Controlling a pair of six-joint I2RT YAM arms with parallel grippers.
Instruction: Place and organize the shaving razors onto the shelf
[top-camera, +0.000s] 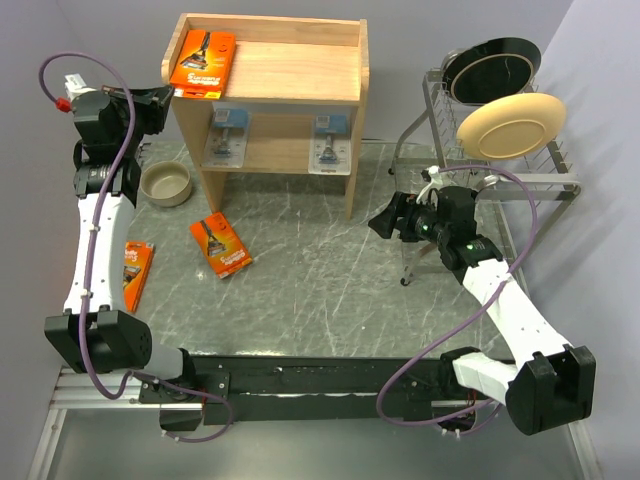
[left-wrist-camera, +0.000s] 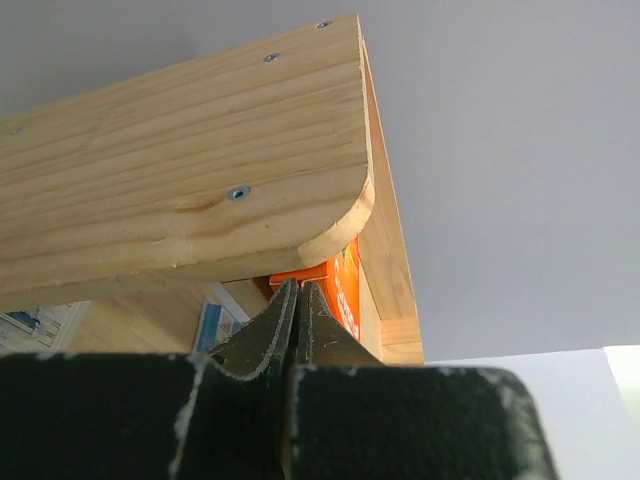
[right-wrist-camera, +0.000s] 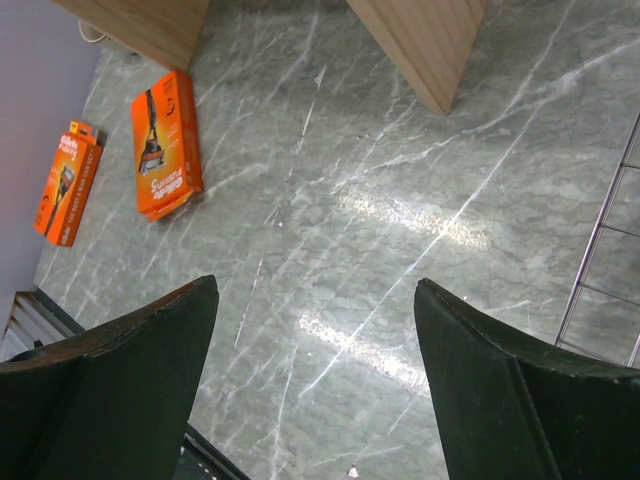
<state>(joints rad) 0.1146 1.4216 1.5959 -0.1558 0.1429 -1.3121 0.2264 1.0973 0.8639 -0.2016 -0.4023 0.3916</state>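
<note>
The light wood shelf (top-camera: 290, 70) stands at the back. One orange razor pack (top-camera: 202, 62) lies on its top tray at the left, overhanging the front rim. Two clear blister packs (top-camera: 227, 137) (top-camera: 331, 143) lie on the lower board. Two more orange packs lie on the table (top-camera: 221, 245) (top-camera: 135, 273). My left gripper (top-camera: 168, 96) is shut and empty at the shelf's left front corner. In the left wrist view its tips (left-wrist-camera: 298, 286) sit right at the orange pack's edge (left-wrist-camera: 347, 285). My right gripper (top-camera: 380, 222) is open and empty above the table (right-wrist-camera: 315, 283), right of the shelf.
A small beige bowl (top-camera: 165, 183) sits left of the shelf. A wire dish rack (top-camera: 545, 180) with a black plate (top-camera: 495, 65) and a cream plate (top-camera: 510, 125) stands at the back right, close behind my right arm. Its wires show in the right wrist view (right-wrist-camera: 600, 270).
</note>
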